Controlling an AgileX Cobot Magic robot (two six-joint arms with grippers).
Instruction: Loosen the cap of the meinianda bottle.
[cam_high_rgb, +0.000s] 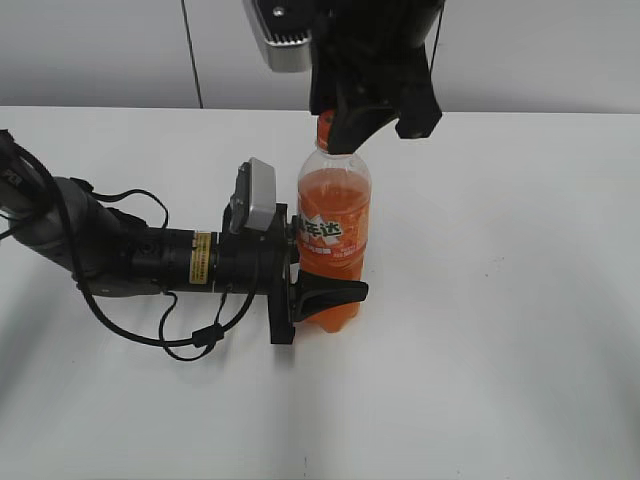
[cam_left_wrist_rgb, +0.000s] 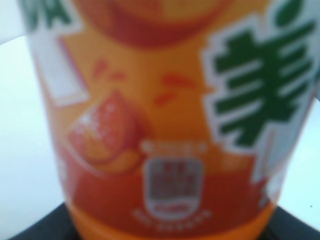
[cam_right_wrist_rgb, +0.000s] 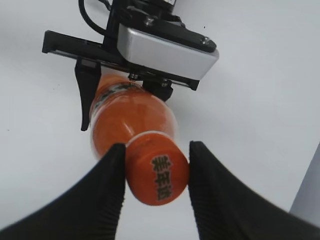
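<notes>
The meinianda bottle (cam_high_rgb: 333, 235) stands upright on the white table and holds orange drink. My left gripper (cam_high_rgb: 325, 298) lies on its side and is shut on the bottle's lower body. In the left wrist view the blurred orange label (cam_left_wrist_rgb: 165, 125) fills the frame, with dark finger parts at the bottom corners. My right gripper (cam_high_rgb: 345, 135) comes down from above onto the orange cap (cam_high_rgb: 323, 129). In the right wrist view the two black ribbed fingers (cam_right_wrist_rgb: 156, 172) press both sides of the cap (cam_right_wrist_rgb: 157, 177), above the bottle's shoulder (cam_right_wrist_rgb: 125, 115).
The left arm and its loose black cables (cam_high_rgb: 190, 335) lie across the table (cam_high_rgb: 500, 300) left of the bottle. The left wrist camera housing (cam_right_wrist_rgb: 165, 50) sits close beside the bottle. A grey wall (cam_high_rgb: 100, 50) runs behind the table's far edge.
</notes>
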